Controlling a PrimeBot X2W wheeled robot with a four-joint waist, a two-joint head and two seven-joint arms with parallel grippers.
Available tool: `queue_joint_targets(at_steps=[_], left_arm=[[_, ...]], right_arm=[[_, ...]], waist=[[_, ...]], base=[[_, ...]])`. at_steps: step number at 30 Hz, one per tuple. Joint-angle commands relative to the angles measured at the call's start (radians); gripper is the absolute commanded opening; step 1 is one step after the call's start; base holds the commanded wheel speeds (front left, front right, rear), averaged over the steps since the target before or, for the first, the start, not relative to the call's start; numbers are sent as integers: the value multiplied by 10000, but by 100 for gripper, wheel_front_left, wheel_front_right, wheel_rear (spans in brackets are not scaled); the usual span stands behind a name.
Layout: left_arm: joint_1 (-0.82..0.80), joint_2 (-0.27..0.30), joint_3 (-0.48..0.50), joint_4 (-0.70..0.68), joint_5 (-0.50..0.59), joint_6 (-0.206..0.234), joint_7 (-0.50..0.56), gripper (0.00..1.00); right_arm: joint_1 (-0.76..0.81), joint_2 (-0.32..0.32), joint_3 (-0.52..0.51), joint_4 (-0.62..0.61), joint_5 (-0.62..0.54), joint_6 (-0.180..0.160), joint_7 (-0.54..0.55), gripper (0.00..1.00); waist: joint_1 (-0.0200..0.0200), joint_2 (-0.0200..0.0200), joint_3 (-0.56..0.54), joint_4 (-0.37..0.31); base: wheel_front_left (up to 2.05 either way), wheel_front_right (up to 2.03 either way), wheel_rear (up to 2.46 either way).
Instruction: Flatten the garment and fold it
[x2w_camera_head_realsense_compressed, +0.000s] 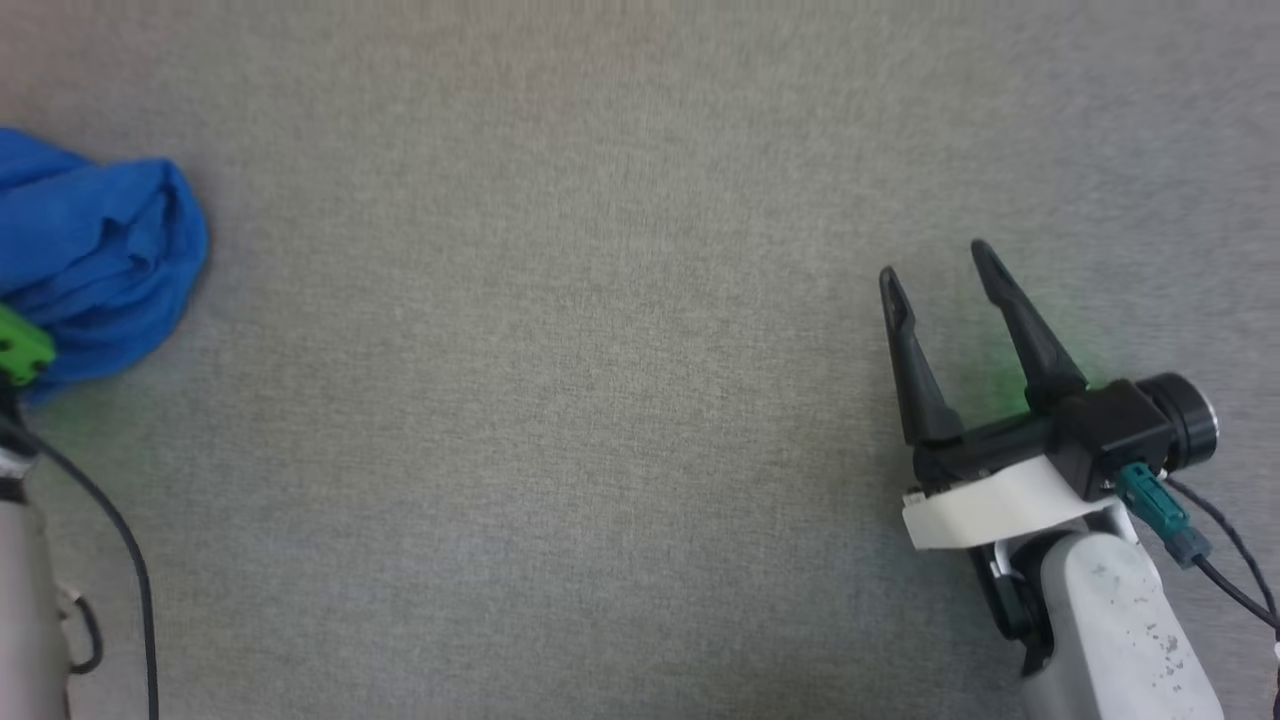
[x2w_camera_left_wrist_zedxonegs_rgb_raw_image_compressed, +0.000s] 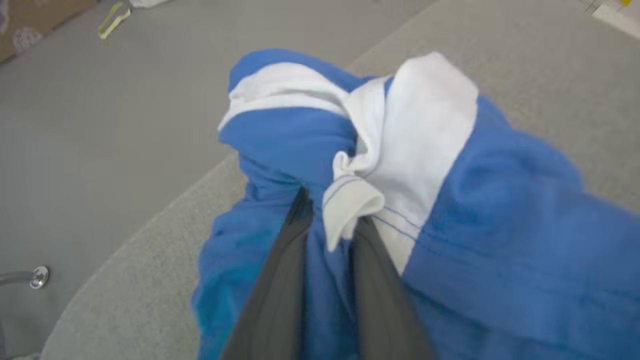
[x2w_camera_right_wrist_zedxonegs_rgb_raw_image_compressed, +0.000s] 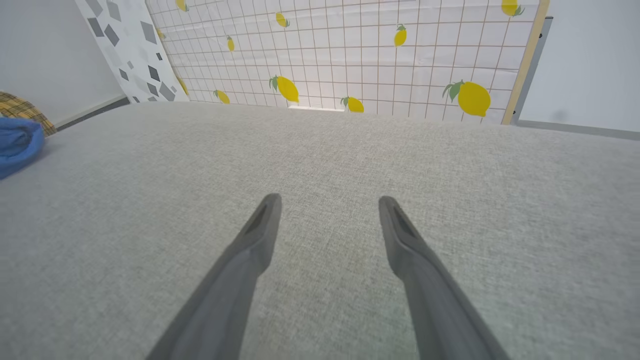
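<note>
A staged test room: grey cloth-covered table (x2w_camera_right_wrist_zedxonegs_rgb_raw_image_compressed: 320, 150), lemon-print backdrop panel (x2w_camera_right_wrist_zedxonegs_rgb_raw_image_compressed: 350, 50).

The garment (x2w_camera_head_realsense_compressed: 95, 260) sits at the table's (x2w_camera_head_realsense_compressed: 560, 400) left, right gripper (x2w_camera_head_realsense_compressed: 934, 262) far right

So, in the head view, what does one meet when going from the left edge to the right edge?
blue garment → bare grey cloth surface → right gripper → black wrist camera

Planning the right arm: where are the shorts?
The shorts lie bunched at the head view's far left, gripped by the left claw, far from the right claw.
</note>
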Motion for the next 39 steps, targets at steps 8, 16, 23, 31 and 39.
queue_joint_targets(at_steps=[8,16,23,31,39], left_arm=[[-435,782,-274,-503,887,-1292,-4022,0],[-1711,595,-2056,-1306,1926,-2353,-5174,0],[-2396,-608,-3935,-1649,2371,-3079,-4966,0],[-1901,-2569,-5857,-949,2259,-3630,-4200,0],[-856,-3414,-7257,1543,1666,-3938,-1796,0]], right_arm=[[788,-16,-306,456,470,48,-215,100],[1388,-16,-669,509,693,48,-262,100],[1572,-16,-682,447,811,48,-265,100],[1678,-16,-658,365,825,48,-153,100],[1816,-16,-592,286,871,48,-52,100]], waist=[[-1,0,-2805,163],[-1,0,-4121,-70],[-1,0,-4581,-834],[-1,0,-4628,-2251],[-1,0,-4557,-3521]], base=[[0,0,0],[0,0,0],[0,0,0],[0,0,0],[0,0,0]])
